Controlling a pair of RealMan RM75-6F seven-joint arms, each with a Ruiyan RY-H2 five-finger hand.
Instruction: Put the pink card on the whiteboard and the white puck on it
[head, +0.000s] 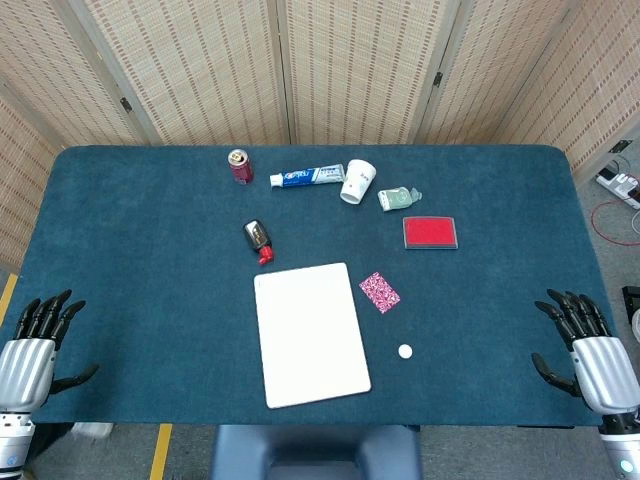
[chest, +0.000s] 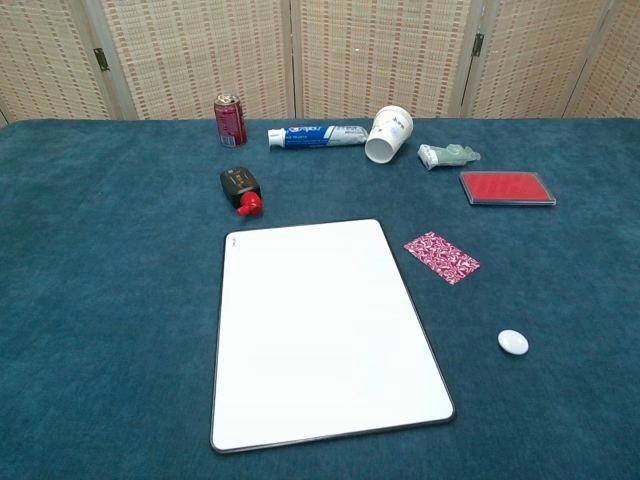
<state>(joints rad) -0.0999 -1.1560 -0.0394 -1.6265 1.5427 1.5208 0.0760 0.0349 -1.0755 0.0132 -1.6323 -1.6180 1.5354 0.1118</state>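
nearest, my left hand (head: 35, 345) and right hand (head: 590, 350) hover over the table's (head: 130, 260) front corners, fingers spread, holding nothing. between them the whiteboard (chest: 315, 330) lies bare, with the white puck (chest: 513, 342) and then the pink card (chest: 441, 257) off its right edge, nothing blocking them. farther back sit a black bottle (chest: 240, 189), red pad (chest: 506, 187), can (chest: 229, 120), toothpaste tube (chest: 318, 136), tipped cup (chest: 388, 133) and a small green item (chest: 447, 155).

Both views are bright and evenly lit from overhead, and the shadows under things are soft and short. The whiteboard (chest: 320, 335) shows white with no hard glare. Focus is sharp throughout. In the head view the surface (head: 120, 250) edges bow slightly.
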